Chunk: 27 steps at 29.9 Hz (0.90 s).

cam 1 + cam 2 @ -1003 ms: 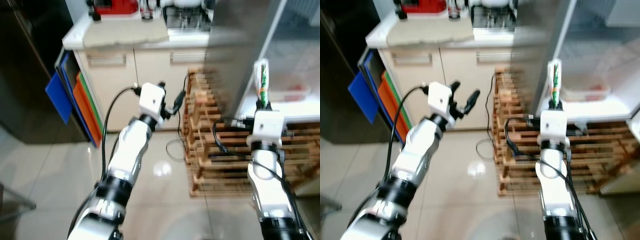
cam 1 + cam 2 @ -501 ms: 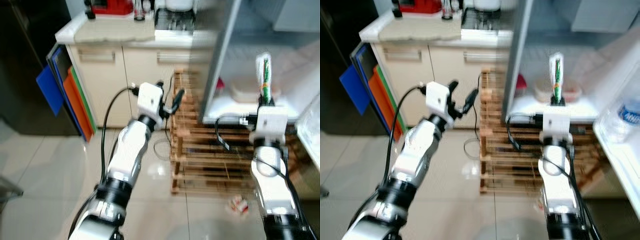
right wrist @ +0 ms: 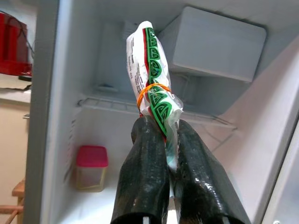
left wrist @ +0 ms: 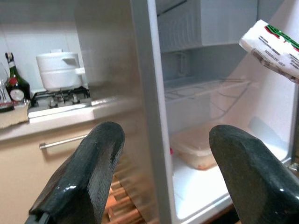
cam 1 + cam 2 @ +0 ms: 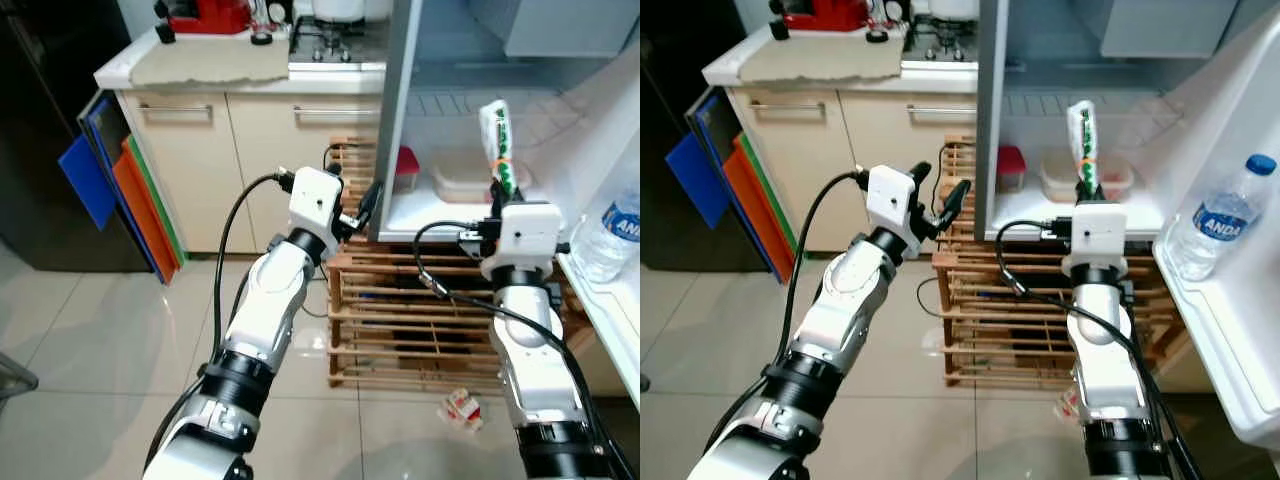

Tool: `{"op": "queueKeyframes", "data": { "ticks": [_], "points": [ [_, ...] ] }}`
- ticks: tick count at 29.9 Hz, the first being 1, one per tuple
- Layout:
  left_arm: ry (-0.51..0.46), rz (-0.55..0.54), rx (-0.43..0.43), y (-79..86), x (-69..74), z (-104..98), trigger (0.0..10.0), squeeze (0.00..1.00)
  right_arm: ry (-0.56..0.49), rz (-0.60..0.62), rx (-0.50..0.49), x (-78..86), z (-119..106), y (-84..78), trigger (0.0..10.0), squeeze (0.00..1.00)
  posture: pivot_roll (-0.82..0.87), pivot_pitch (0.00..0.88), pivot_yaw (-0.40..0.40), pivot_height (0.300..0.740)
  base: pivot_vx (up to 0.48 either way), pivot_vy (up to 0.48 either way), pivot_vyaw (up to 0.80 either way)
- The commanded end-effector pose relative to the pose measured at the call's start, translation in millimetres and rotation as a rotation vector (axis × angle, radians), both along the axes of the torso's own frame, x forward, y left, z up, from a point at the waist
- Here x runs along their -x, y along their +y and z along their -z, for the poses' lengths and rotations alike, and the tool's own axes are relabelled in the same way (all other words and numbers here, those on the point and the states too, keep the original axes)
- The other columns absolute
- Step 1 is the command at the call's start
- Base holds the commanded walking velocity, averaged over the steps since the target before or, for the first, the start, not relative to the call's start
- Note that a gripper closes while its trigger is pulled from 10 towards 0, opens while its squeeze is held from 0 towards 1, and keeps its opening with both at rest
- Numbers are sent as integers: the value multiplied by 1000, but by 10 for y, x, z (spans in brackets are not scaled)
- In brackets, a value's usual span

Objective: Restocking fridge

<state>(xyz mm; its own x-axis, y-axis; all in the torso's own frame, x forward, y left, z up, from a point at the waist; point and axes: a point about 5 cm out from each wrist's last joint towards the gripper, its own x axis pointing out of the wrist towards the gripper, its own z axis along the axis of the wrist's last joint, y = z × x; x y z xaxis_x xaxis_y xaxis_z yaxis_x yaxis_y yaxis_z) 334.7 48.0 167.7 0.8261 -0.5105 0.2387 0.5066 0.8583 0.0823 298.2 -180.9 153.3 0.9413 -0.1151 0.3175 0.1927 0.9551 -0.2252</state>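
My right gripper [image 3: 161,130] is shut on the lower end of a white-and-green packet [image 3: 152,79] bound with an orange rubber band. It holds the packet [image 5: 497,140] upright in front of the open fridge [image 5: 1070,215]. On the fridge's white shelf stand a small red-lidded tub [image 5: 1010,165] and a clear lidded box [image 5: 1060,175]. My left gripper [image 5: 350,190] is open and holds nothing; it hangs by the fridge's left wall edge [image 4: 149,107]. A water bottle [image 5: 1215,220] stands in the door shelf on the right.
A wooden pallet [image 5: 400,320] sits under the fridge. To the left are a kitchen counter [image 5: 200,65] with a hob [image 5: 335,35], and coloured boards [image 5: 120,180] leaning against the cabinet. A small carton [image 5: 460,407] lies on the tiled floor near my right arm.
The camera has swung toward the fridge, so its inside and the door bottle have come into view. The packet stays gripped in my right gripper; the left stays open.
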Motion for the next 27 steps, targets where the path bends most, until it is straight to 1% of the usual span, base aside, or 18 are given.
{"op": "queueKeyframes", "data": {
  "ticks": [1,2,8,13,14,17,19,24,26,27],
  "points": [
    [-43,31,-5,-48,24,-73,10000,0,-4,-1,-7,-32,-25,-14,0,0,-53,0,35,740,480,0,0],
    [-43,31,-5,-48,24,-73,10000,0,-4,-1,-7,-32,-25,-14,0,0,-53,0,35,740,480,0,0],
    [-114,142,9,-137,126,-168,10000,0,1,0,4,-63,-30,-31,0,0,-47,0,29,740,480,0,0],
    [-193,237,-36,-228,236,-227,10000,0,-1,9,15,-106,-56,-59,0,0,-45,0,27,740,480,0,0],
    [-224,252,-50,-249,264,-253,10000,0,-4,11,20,-115,-65,-63,0,0,-43,0,27,740,480,0,0],
    [-304,270,-86,-281,311,-338,10000,0,-5,15,26,-129,-74,-73,0,0,-43,0,26,740,0,0,0],
    [-349,277,-85,-278,330,-434,10000,0,-1,26,30,-125,-62,-86,0,0,-42,0,28,740,0,0,0],
    [-341,283,-55,-250,316,-502,10000,0,5,35,30,-124,-40,-94,0,0,-43,0,33,740,0,0,0],
    [-305,298,-17,-241,298,-516,10000,0,6,34,30,-165,-56,-92,0,0,-41,0,38,740,0,0,0],
    [-289,323,-1,-251,299,-523,10000,0,12,24,37,-226,-80,-86,0,0,-36,0,38,740,0,0,0]
  ]
}}
